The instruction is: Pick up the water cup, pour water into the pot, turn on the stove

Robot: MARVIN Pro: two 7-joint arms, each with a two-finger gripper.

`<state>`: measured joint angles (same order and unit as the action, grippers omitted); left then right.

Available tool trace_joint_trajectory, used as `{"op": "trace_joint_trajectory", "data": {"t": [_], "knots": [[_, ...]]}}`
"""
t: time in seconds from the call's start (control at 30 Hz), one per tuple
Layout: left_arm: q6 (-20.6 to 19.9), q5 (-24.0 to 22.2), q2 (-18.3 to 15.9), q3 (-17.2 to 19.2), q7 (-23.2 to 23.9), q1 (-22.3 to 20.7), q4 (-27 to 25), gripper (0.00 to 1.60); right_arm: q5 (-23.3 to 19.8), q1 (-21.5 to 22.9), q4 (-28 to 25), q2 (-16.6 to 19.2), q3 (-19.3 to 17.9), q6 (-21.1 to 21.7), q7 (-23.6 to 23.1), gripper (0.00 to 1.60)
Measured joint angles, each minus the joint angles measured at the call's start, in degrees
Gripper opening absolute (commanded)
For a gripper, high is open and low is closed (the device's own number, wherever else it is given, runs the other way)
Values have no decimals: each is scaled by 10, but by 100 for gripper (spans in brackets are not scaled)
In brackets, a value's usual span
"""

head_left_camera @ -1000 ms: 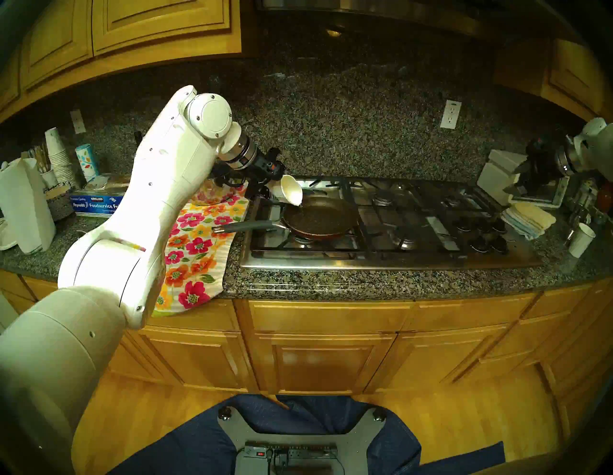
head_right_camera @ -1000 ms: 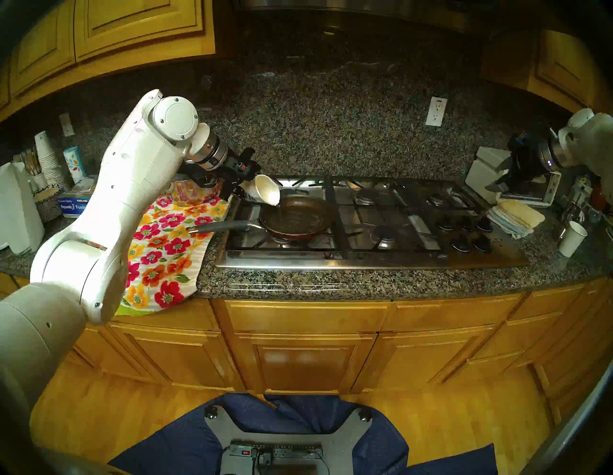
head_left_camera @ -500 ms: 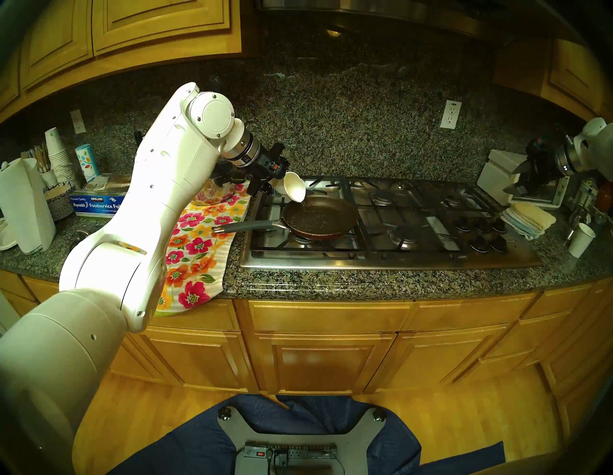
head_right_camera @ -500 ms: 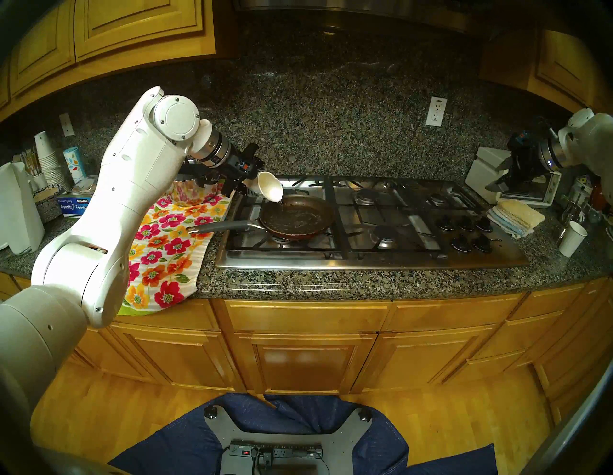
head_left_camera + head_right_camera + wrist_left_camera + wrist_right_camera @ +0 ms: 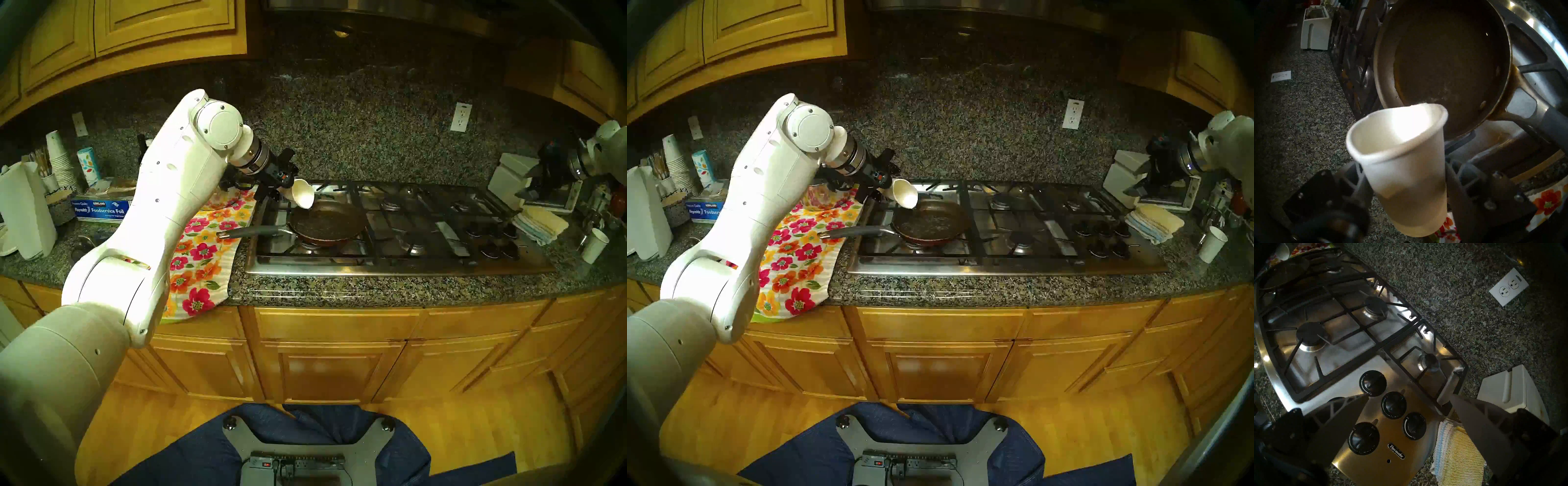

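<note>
My left gripper [image 5: 284, 190] is shut on the water cup [image 5: 303, 194], a plain white paper cup tipped mouth-down to the right. Its lip hangs over the far left rim of the pot [image 5: 327, 222], a dark frying pan with a grey handle on the stove's [image 5: 400, 268] front left burner. In the left wrist view the cup [image 5: 1403, 161] sits between the fingers [image 5: 1466, 173] with the pan [image 5: 1449, 59] beyond. My right gripper [image 5: 526, 185] hangs open above the stove's right end. The black knobs [image 5: 1394, 405] lie right below the right gripper [image 5: 1407, 395].
A floral cloth [image 5: 203, 244] lies left of the stove under the pan handle, with a steel saucepan [image 5: 817, 200] behind my left arm. Stacked cups, a foil box [image 5: 101, 208] and paper towels crowd the left counter. Folded towels [image 5: 541, 224], a white appliance [image 5: 509, 176] and another white cup [image 5: 593, 246] stand at the right.
My left wrist has shifted a little to the right and tipped the cup further mouth-down. The thin stream of water seen earlier no longer shows. The right arm has not moved.
</note>
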<state>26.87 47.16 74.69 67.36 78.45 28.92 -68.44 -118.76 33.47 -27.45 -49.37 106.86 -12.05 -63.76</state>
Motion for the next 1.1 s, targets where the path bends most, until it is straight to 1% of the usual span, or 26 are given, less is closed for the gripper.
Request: {"op": "trace_joint_trajectory", "data": {"t": [0.43, 0.6, 0.83, 1.1], "knots": [[32, 20, -18, -14, -32, 22, -35, 78, 0, 0, 0, 0, 0, 0, 0, 160], [38, 23, -24, -16, -38, 29, -48, 78, 0, 0, 0, 0, 0, 0, 0, 160], [40, 32, -27, -16, -44, 32, -53, 78, 0, 0, 0, 0, 0, 0, 0, 160], [26, 46, -23, -8, -53, 25, -34, 79, 0, 0, 0, 0, 0, 0, 0, 160]]}}
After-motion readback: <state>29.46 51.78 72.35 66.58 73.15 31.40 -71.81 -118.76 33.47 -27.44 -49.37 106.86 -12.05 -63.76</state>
